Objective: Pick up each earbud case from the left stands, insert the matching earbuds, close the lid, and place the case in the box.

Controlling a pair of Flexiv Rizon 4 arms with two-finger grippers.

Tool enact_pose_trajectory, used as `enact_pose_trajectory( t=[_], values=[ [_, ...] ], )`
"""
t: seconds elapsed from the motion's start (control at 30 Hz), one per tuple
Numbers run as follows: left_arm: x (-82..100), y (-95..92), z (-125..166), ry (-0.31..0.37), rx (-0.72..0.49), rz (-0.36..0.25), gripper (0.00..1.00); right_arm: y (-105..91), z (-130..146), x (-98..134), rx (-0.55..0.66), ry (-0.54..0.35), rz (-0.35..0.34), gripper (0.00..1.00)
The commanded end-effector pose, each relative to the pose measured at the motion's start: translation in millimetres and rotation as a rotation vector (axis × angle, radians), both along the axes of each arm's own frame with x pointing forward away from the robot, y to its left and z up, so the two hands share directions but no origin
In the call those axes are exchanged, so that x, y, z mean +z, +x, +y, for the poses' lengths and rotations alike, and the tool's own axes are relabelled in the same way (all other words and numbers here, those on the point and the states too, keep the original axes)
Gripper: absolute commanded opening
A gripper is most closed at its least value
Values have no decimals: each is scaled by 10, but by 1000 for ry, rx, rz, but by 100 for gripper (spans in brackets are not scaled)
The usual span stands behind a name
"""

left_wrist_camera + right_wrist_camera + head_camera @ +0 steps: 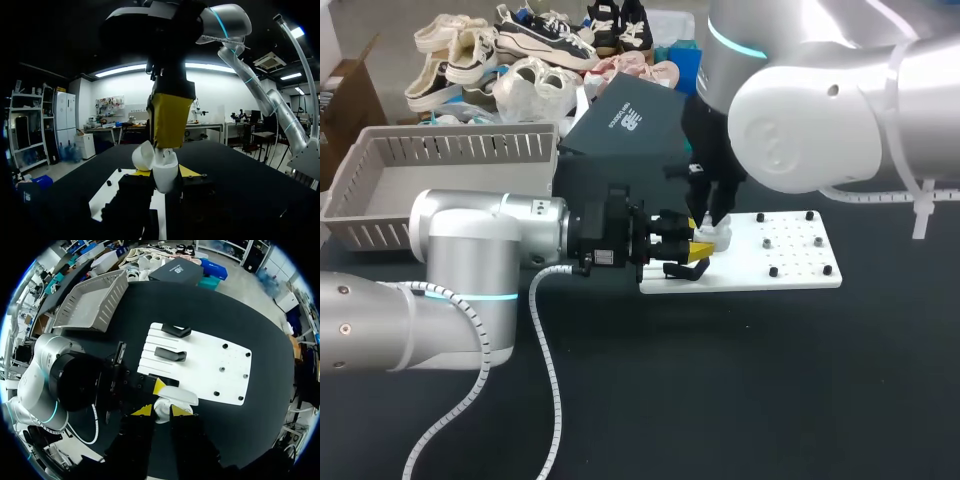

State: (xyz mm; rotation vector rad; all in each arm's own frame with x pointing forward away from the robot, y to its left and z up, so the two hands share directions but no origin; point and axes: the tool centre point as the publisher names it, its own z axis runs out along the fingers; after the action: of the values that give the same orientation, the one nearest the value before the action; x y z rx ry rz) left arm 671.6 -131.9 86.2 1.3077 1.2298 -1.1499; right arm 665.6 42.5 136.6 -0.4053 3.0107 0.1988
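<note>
Our grey slatted bin (365, 190) stands well to the left of the white peg board (790, 265). At the board's left end our left gripper (692, 252) is clamped on the white earbud case (164, 175), one yellow tip on each side, with the lid hinged open. Our right gripper (161, 411) hangs straight above, right at the case's open mouth. Most likely it grips something small.
</note>
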Motion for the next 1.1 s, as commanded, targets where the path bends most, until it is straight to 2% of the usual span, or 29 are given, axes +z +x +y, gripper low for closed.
enact_pose_trajectory(
  t=[0.03, 0.47, 0.53, 0.57, 0.63, 1.1],
  values=[
    [-2, -20, -3, -1, 7, -2, 0, 8, 10, -2, -2, -3, -1, 0],
    [-2, -20, -3, -1, 7, -2, 0, 23, 7, -50, -9, -13, 6, 0],
    [-2, -20, -3, -1, 7, -2, 0, 24, 7, -51, -11, -14, 5, 28],
    [-2, -20, -3, -1, 7, -2, 0, 24, 7, -50, -12, -14, 5, 37],
    [-2, -20, -3, -1, 7, -2, 0, 19, 9, -42, -11, -13, 5, 45],
    [-2, -20, -3, -1, 7, -2, 0, -78, -37, 145, -3, 8, -19, 63]
  ],
)
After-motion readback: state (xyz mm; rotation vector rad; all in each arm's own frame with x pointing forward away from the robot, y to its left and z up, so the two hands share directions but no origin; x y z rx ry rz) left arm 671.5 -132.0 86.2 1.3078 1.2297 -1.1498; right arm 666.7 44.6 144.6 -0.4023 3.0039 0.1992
